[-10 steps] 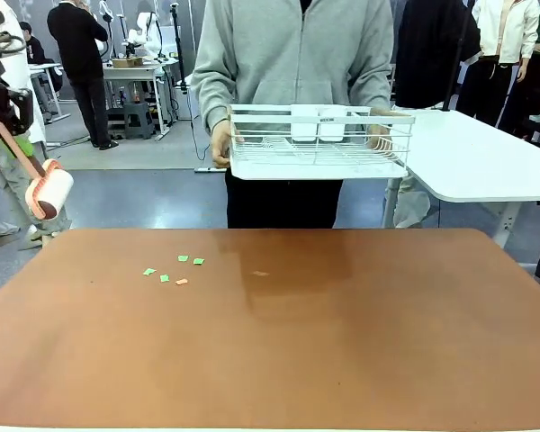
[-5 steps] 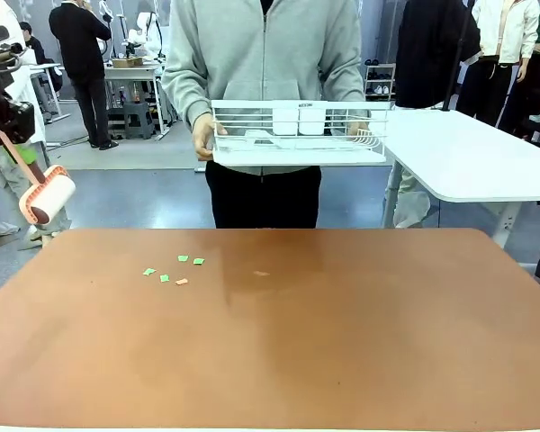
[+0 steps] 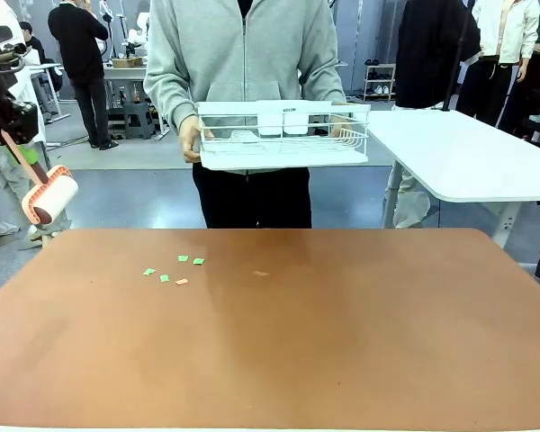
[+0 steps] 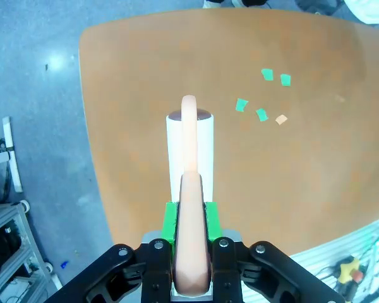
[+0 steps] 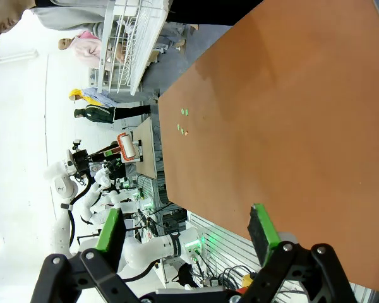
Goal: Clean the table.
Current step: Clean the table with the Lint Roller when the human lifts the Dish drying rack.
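Note:
The reddish-brown table carries several small green paper scraps and an orange one at its far left. My left gripper hangs off the table's far-left corner, shut on the orange handle of a lint roller, whose white roll is in the air, clear of the top. In the left wrist view, the left gripper clamps the lint roller above the table, with the scraps ahead to the right. The right gripper stands open above the table, nothing between its green pads.
A person in a grey hoodie stands at the far edge holding a white wire rack in both hands, above the floor beyond the table. A white-topped table stands at the back right. Other people stand in the background.
The person has carried the wire rack to the left and a little higher. The lint roller in my left gripper has turned slightly.

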Available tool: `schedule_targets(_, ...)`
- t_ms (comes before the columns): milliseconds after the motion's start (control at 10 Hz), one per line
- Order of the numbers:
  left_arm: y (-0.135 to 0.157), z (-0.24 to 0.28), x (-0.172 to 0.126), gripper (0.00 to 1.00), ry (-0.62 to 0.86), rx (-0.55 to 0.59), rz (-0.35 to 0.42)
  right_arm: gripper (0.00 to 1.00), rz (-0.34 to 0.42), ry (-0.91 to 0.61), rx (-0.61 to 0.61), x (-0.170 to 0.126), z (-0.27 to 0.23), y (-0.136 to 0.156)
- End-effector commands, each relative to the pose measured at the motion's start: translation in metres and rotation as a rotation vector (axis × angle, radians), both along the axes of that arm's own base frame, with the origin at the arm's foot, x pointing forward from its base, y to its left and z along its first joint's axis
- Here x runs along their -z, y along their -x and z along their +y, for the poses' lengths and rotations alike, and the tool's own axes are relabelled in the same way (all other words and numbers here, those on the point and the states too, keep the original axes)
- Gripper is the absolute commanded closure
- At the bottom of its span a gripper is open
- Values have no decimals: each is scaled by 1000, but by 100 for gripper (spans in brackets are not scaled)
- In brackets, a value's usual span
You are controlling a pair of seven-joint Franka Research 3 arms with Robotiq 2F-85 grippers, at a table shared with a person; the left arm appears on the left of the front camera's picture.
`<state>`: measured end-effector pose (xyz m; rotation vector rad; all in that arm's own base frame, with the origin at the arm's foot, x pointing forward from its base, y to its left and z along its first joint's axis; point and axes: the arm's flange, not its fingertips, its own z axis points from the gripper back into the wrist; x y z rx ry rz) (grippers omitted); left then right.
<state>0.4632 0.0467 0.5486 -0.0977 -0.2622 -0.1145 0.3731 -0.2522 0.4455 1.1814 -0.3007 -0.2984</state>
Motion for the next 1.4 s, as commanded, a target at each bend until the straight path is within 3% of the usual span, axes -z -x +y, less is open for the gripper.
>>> schedule_targets(0,-9,0,11,79,-8,-13,-42,0,-15,-5,-3,-2,1,2)
schedule_targets(200,-13,11,29,79,60,-39,-50,0,-15,-5,-3,-2,1,2)
schedule_targets(400,-34,28,67,79,187,27,29,0,-15,-5,-3,-2,1,2)
schedule_targets(600,-51,42,90,79,281,105,7,0,-15,-5,-3,-2,1,2)
schedule_targets(900,-79,51,131,79,375,114,-5,0,-15,-5,-3,-2,1,2)
schedule_targets(1300,-105,80,161,79,467,139,59,0,-15,-5,-3,-2,1,2)
